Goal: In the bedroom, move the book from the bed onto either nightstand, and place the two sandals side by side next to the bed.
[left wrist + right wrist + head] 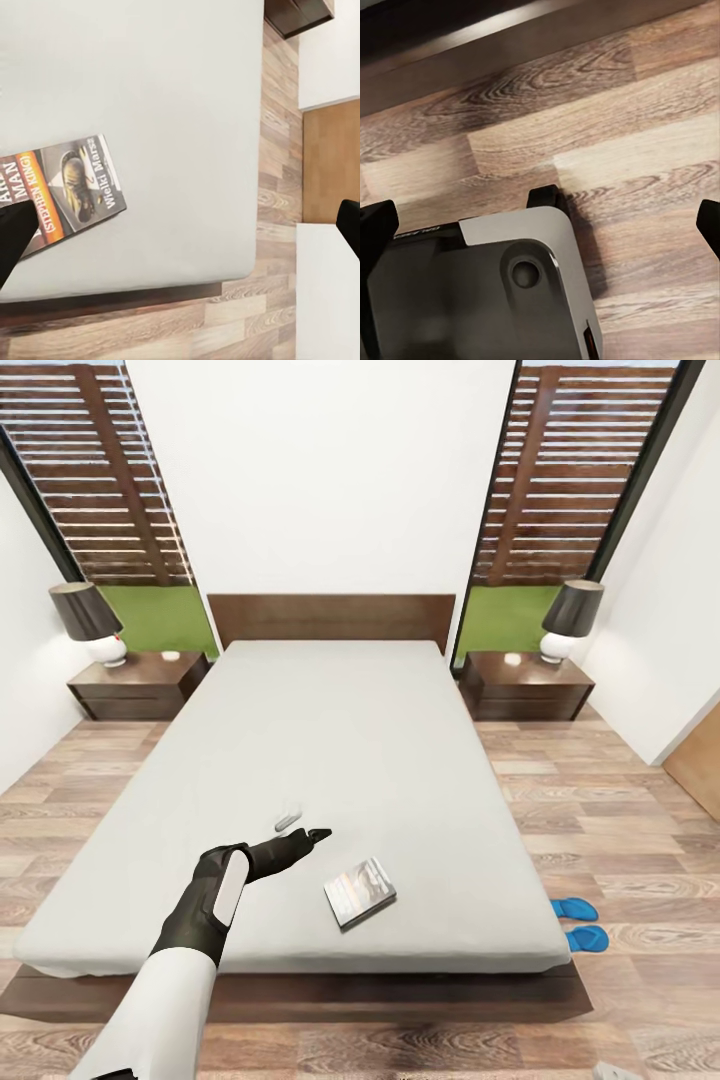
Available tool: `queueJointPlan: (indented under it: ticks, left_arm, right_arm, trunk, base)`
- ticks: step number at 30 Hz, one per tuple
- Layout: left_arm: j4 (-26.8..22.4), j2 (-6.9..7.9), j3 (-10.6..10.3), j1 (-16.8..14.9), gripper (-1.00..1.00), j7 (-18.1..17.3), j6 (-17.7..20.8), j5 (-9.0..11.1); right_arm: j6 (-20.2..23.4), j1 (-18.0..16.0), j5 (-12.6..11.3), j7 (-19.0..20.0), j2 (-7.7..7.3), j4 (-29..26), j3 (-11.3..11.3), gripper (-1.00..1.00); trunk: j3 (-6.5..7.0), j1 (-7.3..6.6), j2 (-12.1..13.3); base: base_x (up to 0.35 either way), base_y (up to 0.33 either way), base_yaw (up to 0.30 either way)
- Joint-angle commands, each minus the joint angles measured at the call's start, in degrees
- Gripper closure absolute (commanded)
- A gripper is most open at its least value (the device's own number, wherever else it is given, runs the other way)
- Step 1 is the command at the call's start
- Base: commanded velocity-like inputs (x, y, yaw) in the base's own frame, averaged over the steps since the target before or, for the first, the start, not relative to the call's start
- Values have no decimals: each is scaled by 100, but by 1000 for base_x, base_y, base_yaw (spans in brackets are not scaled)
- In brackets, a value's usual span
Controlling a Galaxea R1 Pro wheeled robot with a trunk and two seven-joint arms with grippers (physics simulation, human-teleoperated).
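The book (360, 890) lies flat on the bed's pale mattress (340, 750), close to the foot edge and right of centre. Its dark cover with an orange band shows in the left wrist view (71, 191). My left gripper (316, 834) hovers over the mattress just left of the book and a little beyond it. It is open (180, 229), with one black fingertip (15, 232) over the book's end. Two blue sandals (575, 908) (587, 938) lie on the floor by the bed's right foot corner. My right gripper (540, 225) is open over bare floor.
A dark nightstand (135, 685) stands left of the headboard and another (525, 685) stands right of it, each with a lamp. A small white object (288, 821) lies on the mattress. Plank floor runs along both sides. The robot's grey base (510, 285) sits under the right gripper.
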Motion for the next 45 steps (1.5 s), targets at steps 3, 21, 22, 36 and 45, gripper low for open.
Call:
queueJointPlan:
  ticks: [3, 21, 22, 36, 45]
  left_arm:
    - [-3, -7, 29, -6, -100, -20, 42, 5]
    - [-3, -7, 29, -7, -100, -20, 35, 5]
    - [-3, -7, 29, -7, -100, -20, 35, 5]
    - [-3, -7, 29, -5, -100, -20, 35, 5]
    - [-3, -7, 29, -2, -100, -20, 35, 5]
  right_arm:
    - [-23, -10, -50, 42, 1, 24, 48, -100]
    - [-23, -10, -50, 42, 2, 24, 48, -100]
    - [-23, -10, -50, 42, 2, 24, 48, -100]
    - [-23, -10, -48, 42, 2, 24, 48, -100]
    - [-23, -10, -48, 42, 2, 24, 48, -100]
  trunk:
    - [-38, 3, -12]
    - [-199, 3, -12]
    - [-208, 3, -12]
    - [-334, 3, -12]
    - [-415, 3, -12]
  base:
    - [0, 0, 0]
    - [0, 0, 0]
    - [0, 0, 0]
    - [0, 0, 0]
    - [0, 0, 0]
